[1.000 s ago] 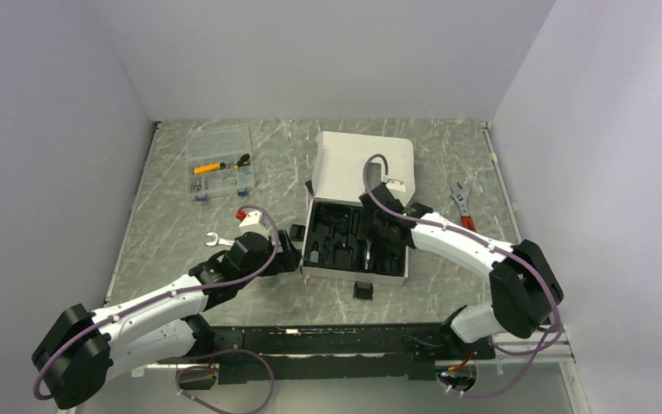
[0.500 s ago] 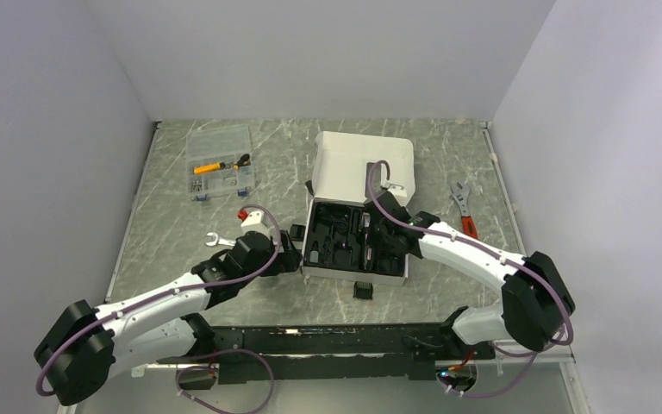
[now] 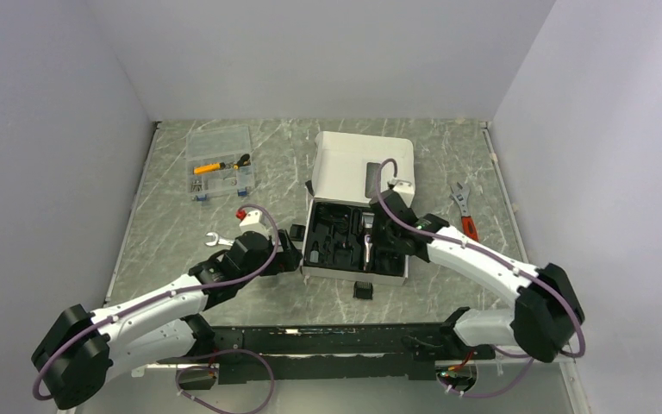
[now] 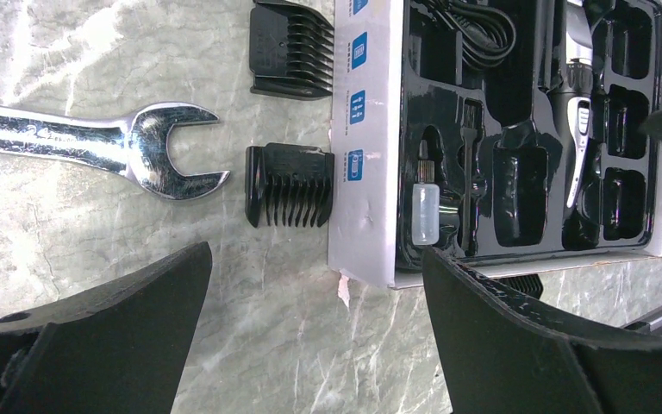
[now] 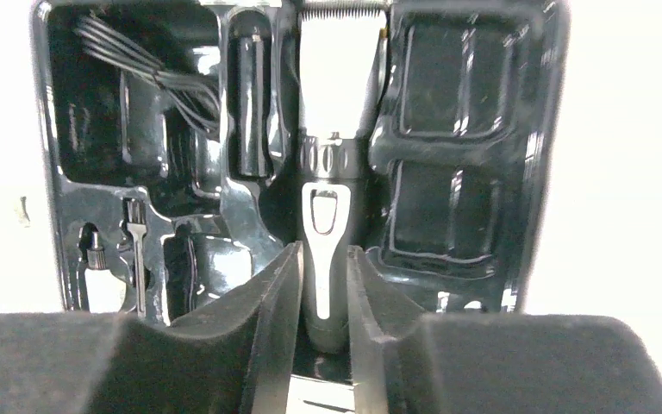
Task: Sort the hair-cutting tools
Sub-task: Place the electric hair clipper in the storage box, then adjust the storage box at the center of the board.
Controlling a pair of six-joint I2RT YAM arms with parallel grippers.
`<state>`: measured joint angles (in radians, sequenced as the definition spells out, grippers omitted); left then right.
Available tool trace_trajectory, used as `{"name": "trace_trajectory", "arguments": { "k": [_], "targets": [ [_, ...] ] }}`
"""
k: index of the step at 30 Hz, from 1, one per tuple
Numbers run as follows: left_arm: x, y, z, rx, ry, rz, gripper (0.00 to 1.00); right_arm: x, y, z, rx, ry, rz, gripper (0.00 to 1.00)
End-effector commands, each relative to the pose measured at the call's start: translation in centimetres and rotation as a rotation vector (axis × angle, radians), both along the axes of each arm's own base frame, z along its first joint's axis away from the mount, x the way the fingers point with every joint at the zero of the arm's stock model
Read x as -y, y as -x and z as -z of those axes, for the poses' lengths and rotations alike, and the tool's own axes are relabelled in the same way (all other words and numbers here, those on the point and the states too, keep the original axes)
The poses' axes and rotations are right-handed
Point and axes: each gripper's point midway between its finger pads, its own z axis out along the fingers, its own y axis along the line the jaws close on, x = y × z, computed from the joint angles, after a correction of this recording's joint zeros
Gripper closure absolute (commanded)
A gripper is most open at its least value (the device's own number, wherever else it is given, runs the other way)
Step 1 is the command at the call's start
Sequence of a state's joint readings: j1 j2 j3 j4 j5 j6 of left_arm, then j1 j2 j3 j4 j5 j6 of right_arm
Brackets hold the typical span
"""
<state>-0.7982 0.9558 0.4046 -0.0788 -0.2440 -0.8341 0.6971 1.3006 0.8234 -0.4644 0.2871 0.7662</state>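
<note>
Comb attachments (image 4: 289, 185), two black ones, lie on the marbled tabletop (image 4: 69, 52) between a silver open-end wrench (image 4: 138, 151) and the white box (image 4: 362, 172), both against the box's left wall. Above them the left fingers (image 4: 138, 293) hang wide apart. In the box's black tray, the hair clipper (image 5: 332, 172) lies in its slot, the right fingers (image 5: 280, 285) empty above its lower body. Farther right rests a red-handled adjustable wrench (image 3: 461, 207).

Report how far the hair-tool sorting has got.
Not done yet: the clipper lies in its case slot. In hand: the right pincer hangs empty above the clipper; the left pincer hangs open above two combs beside the case. Left: those combs and a third comb in front of the case.
</note>
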Motion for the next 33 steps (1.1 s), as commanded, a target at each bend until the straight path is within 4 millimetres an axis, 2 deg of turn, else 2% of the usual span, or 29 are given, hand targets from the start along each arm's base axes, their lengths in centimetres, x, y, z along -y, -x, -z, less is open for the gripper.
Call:
{"name": "trace_trajectory", "arguments": {
  "k": [1, 3, 7, 11, 15, 20, 25, 30, 33],
  "targets": [
    [0.3, -0.7, -1.8, 0.038, 0.03, -0.014, 0.02, 2.6, -1.9, -4.7, 0.152, 0.036, 0.084, 0.64],
    [0.4, -0.8, -2.1, 0.046, 0.03, -0.012, 0.01, 4.9, -2.0, -4.4, 0.136, 0.046, 0.14, 0.55],
    [0.4, -0.9, -2.5, 0.055, 0.022, -0.008, 0.01, 7.8, -1.3, -2.0, 0.096, -0.026, 0.214, 0.5],
    [-0.5, -0.7, -3.1, 0.063, -0.013, -0.013, 0.01, 8.0, -0.3, -1.0, 0.116, -0.076, 0.218, 0.49],
    [-2.2, -0.3, -3.7, 0.092, -0.024, -0.056, 0.01, 8.1, 0.4, -0.4, 0.132, -0.101, 0.212, 0.49],
    [-3.4, 0.1, -3.1, 0.087, -0.034, -0.09, 0.01, 8.4, 0.7, 1.0, 0.109, -0.079, 0.214, 0.49],
    [-4.1, 0.1, -2.3, 0.047, -0.051, -0.116, 0.01, 9.3, 0.0, 1.7, 0.083, -0.061, 0.244, 0.5],
    [-3.9, -0.5, -2.1, 0.025, -0.015, -0.117, 0.02, 10.4, -1.0, 2.7, 0.054, -0.083, 0.272, 0.52],
    [-3.0, -0.9, -2.1, 0.016, -0.009, -0.084, 0.03, 10.6, -1.4, 3.3, 0.033, -0.103, 0.279, 0.52]
  ]
}}
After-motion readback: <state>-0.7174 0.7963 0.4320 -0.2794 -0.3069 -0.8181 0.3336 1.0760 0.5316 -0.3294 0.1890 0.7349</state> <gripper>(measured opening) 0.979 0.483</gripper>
